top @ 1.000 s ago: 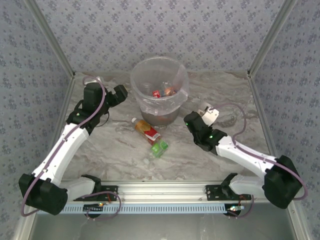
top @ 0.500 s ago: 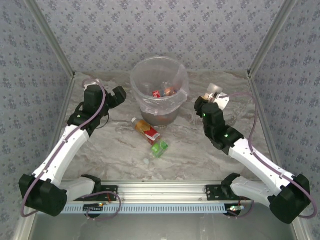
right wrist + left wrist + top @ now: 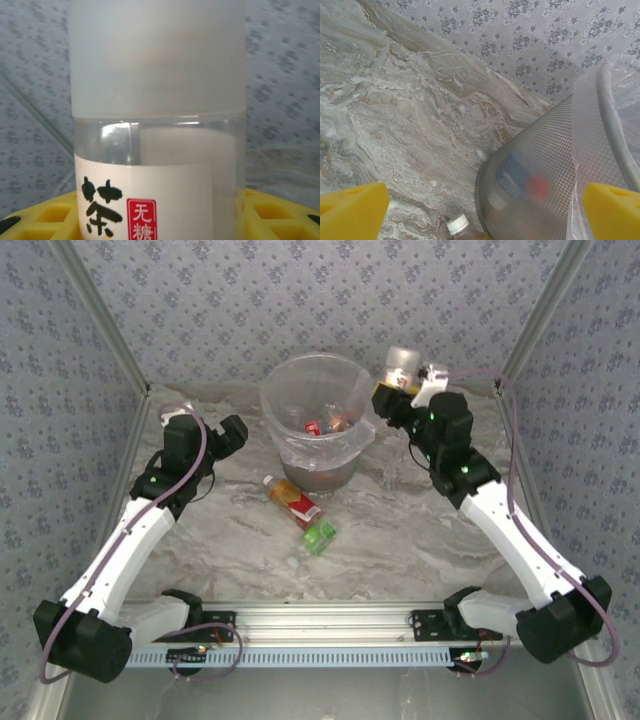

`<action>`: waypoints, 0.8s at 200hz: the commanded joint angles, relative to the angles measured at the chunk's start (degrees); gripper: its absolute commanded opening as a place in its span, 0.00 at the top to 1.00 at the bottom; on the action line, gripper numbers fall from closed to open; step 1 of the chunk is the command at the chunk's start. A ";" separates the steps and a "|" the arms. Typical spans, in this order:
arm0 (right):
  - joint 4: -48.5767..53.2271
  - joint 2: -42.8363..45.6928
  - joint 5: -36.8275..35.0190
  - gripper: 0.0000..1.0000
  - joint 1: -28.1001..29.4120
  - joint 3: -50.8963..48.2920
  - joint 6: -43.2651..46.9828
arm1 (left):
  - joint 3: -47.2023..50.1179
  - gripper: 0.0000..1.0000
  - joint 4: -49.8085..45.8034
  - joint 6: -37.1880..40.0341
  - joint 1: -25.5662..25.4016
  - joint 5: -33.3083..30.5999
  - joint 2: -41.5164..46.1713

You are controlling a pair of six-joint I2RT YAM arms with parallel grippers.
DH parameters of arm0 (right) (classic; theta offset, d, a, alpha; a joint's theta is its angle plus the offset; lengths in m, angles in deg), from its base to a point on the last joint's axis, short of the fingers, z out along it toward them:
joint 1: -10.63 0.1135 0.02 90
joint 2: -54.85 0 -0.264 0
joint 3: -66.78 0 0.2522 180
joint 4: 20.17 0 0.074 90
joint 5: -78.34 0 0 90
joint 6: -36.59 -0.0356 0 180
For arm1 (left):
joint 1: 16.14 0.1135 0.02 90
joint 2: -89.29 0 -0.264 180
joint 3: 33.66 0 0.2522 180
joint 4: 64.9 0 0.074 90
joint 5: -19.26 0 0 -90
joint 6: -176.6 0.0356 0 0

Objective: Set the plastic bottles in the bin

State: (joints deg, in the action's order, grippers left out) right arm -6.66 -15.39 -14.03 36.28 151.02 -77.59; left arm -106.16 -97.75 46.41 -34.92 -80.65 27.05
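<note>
Right gripper (image 3: 397, 385) is up high, just beside the right rim of the bin (image 3: 268, 400), clenched on a clear bottle (image 3: 402, 360) that stands upright in its grip. From the right wrist, the bottle (image 3: 157, 150) sits between the yellow pads (image 3: 280, 212), frosted white above and clear below. Its white label reads 茶 in black, with 无糖 in white on a small red box (the rest runs off the bottom edge).

On the other side the left gripper (image 3: 236, 430) hangs well above the table, left of the bin, jaws spread wide and holding nothing. Its yellow fingers (image 3: 350, 212) frame the meshed bin wall (image 3: 535, 165), through which blurred blue and red shapes show. A white bottle cap (image 3: 457, 224) pokes in at the bin's foot.

So the bin stands between the two grippers. On the marble table (image 3: 420, 540) a red-labelled bottle (image 3: 295, 500) lies just in front of the bin. A green bottle (image 3: 320, 537) lies just beside it, nearer the arms. Inside the bin, a red label (image 3: 313, 426) shows among other bottles too small to read.
</note>
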 commanded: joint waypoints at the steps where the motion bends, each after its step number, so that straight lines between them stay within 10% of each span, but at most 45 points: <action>1: 5.02 -6.65 12.03 0.59 -0.03 10.61 5.66 | -0.02 0.00 -0.15 -0.06 0.33 -1.10 1.42; 88: 28.81 -30.78 9.94 0.54 6.64 37.83 18.34 | 0.29 0.01 -3.22 -0.51 0.59 -1.51 1.83; 160: 41.34 -38.36 12.52 0.28 10.60 48.54 23.07 | 0.79 0.00 -3.10 -0.39 0.94 -1.86 1.90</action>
State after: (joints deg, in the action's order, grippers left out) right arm 29.53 -53.60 -3.69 46.20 196.64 -57.83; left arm -105.97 -100.79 46.41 -34.38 -81.53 27.92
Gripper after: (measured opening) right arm 0.690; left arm 0.994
